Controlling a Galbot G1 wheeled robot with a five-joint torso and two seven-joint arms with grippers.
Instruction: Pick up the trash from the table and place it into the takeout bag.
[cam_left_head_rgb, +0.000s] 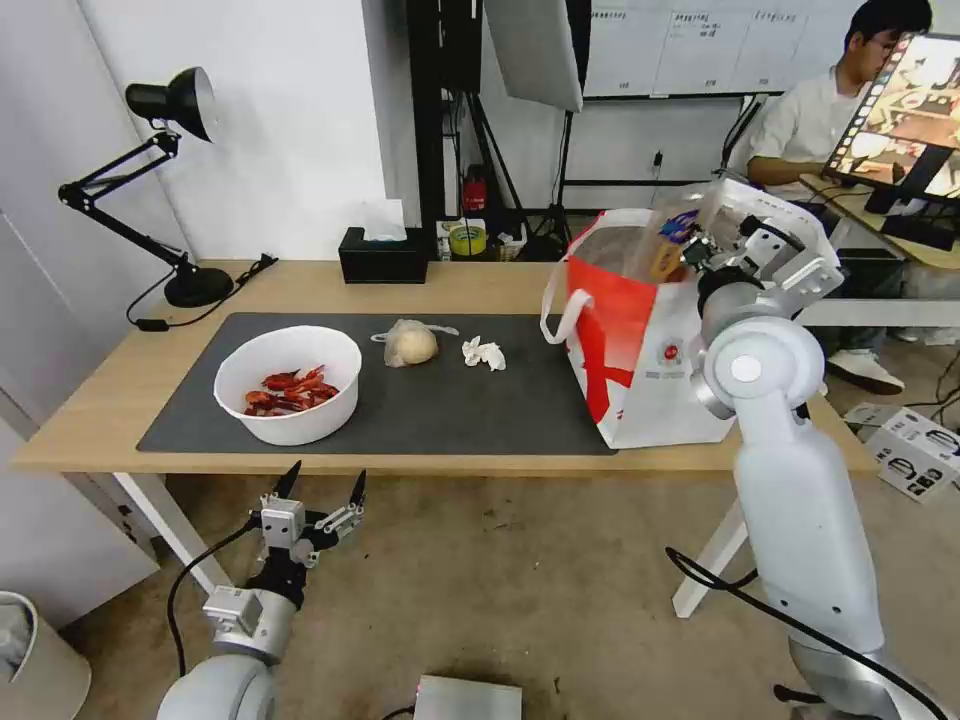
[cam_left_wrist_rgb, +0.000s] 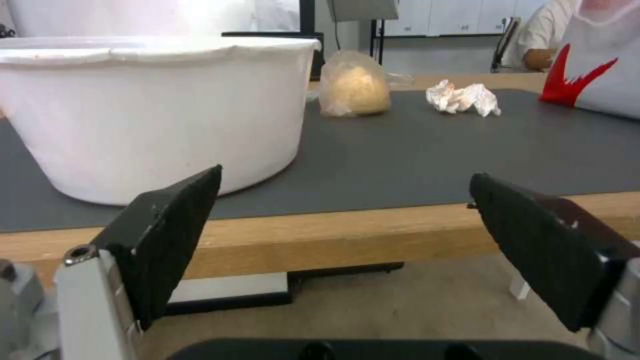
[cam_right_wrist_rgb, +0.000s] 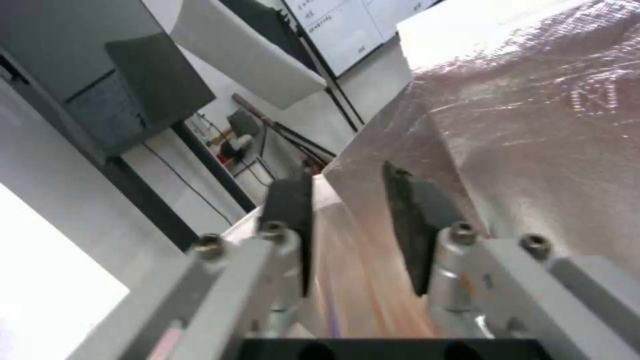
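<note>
On the table (cam_left_head_rgb: 100, 400), a white bowl (cam_left_head_rgb: 288, 385) (cam_left_wrist_rgb: 147, 110) of red crayfish shells sits at the left of the dark mat (cam_left_head_rgb: 450, 410). A beige bun in a clear bag (cam_left_head_rgb: 410, 345) (cam_left_wrist_rgb: 353, 85) and a crumpled tissue (cam_left_head_rgb: 483, 353) (cam_left_wrist_rgb: 463, 97) lie mid-mat. The white and red takeout bag (cam_left_head_rgb: 640, 340) (cam_left_wrist_rgb: 593, 75) (cam_right_wrist_rgb: 533, 115) stands open at the right. Above its mouth my right gripper (cam_left_head_rgb: 700, 250) (cam_right_wrist_rgb: 343, 220) is opening to let go of the clear clamshell tray (cam_left_head_rgb: 668, 240) (cam_right_wrist_rgb: 347, 260). My left gripper (cam_left_head_rgb: 322, 488) (cam_left_wrist_rgb: 343, 230) hangs open roughly level with the table's front edge, in front of the bowl.
A black tissue box (cam_left_head_rgb: 382, 262) and a black desk lamp (cam_left_head_rgb: 170, 180) stand along the table's far edge. Light stands and cables fill the room behind. Cardboard boxes (cam_left_head_rgb: 915, 450) lie on the floor at the right.
</note>
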